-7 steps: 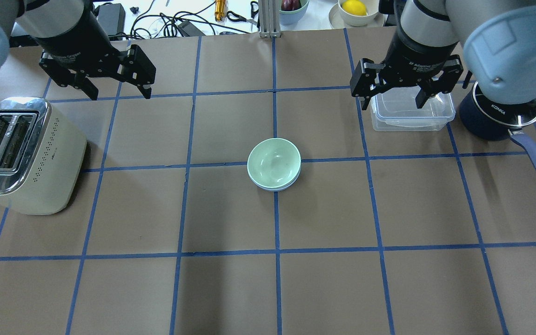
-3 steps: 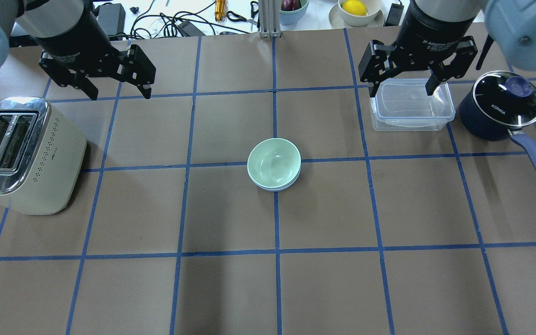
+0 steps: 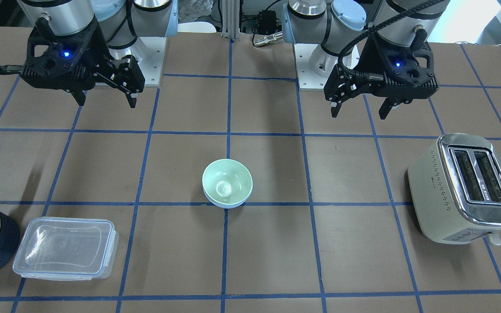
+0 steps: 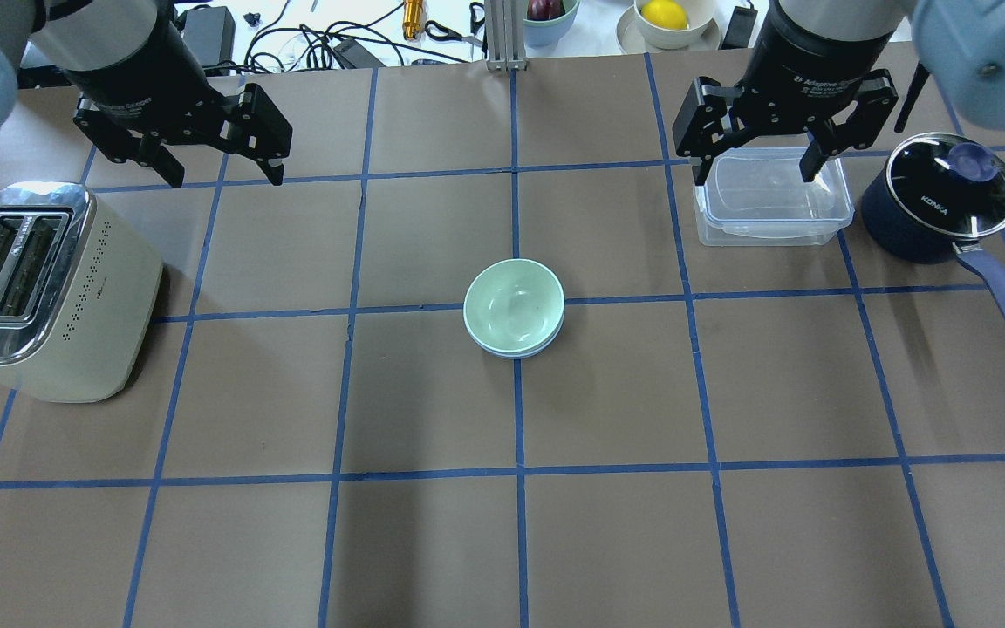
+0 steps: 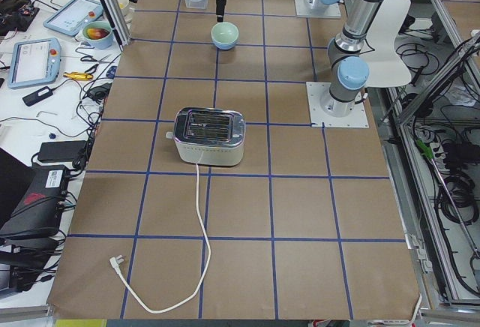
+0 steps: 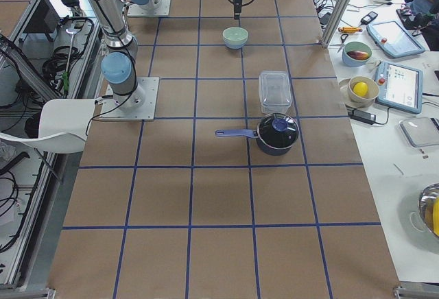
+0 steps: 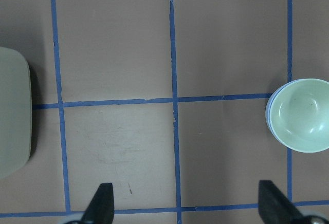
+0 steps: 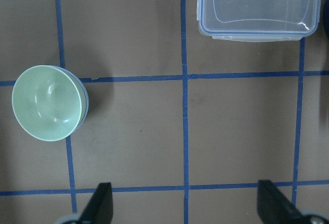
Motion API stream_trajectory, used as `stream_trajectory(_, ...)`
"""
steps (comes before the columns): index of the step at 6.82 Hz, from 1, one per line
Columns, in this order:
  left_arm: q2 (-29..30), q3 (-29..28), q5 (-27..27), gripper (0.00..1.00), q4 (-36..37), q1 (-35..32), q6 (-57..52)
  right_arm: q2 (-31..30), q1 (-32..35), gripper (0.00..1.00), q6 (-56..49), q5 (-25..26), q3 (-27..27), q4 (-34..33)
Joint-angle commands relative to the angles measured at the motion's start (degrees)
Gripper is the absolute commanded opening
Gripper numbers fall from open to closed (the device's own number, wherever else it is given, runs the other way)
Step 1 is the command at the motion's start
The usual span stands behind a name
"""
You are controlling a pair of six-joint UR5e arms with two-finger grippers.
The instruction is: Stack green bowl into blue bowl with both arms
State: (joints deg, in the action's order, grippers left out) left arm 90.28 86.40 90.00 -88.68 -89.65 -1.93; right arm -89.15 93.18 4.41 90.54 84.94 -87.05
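Left end effector (image 4: 225,174) hangs released, empty, well apart from the bowls. Centre of table (image 4: 433,541): green bowl (image 4: 513,305) sits nested in blue bowl (image 4: 516,355), only the blue rim showing, so stack looks done. Right end effector (image 4: 754,174) likewise released, empty, above bare table, probably parked out of the way

left gripper (image 4: 227,177) hovers high at its own side, fingers (image 4: 265,144) spread wide and pointing down, holding nothing, right gripper (image 4: 754,173) hovers at the same height opposite, also wide apart and empty
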Motion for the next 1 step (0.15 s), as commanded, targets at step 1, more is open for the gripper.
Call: stream_trajectory(1, -0.01, 0.0, 0.0, 1.0, 0.0, 0.0, 0.0, -0.15, -0.02, 1.0, 0.07, 0.08, -0.04, 0.04)
